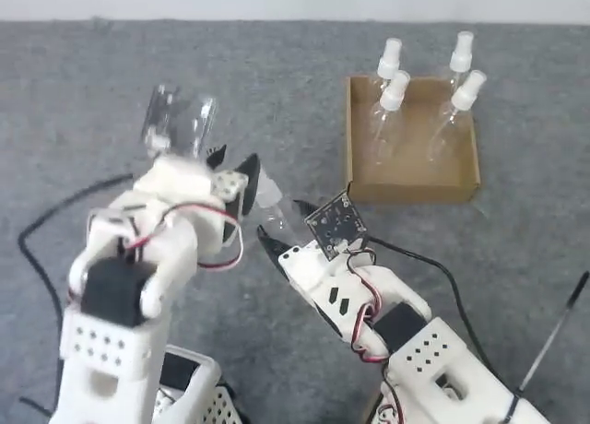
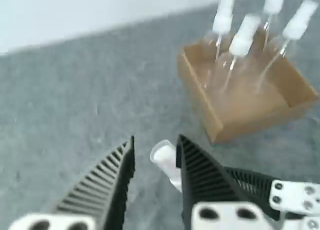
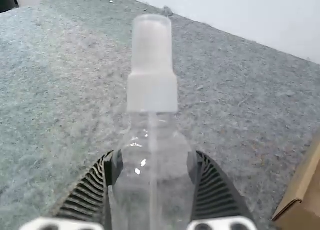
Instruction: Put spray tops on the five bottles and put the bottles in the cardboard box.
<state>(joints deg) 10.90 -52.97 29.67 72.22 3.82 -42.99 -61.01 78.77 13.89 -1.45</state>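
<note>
Grey carpet-covered tabletop point(image 1: 92, 92). Brown cardboard box point(image 1: 415, 180) at far right side, four clear plastic bottles with white spray tops point(image 1: 394, 89) standing inside.

Right gripper point(image 3: 152, 157) clamped on body of fifth clear bottle point(image 3: 150, 185), held near box; white spray top point(image 3: 151, 75) fitted on it.

Left gripper point(image 2: 155, 138) jaws moderately apart, that spray top beyond the tips; no contact.

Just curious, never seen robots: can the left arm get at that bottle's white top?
Probably yes: the left gripper is open a short way from the spray top, with nothing between them.
</note>
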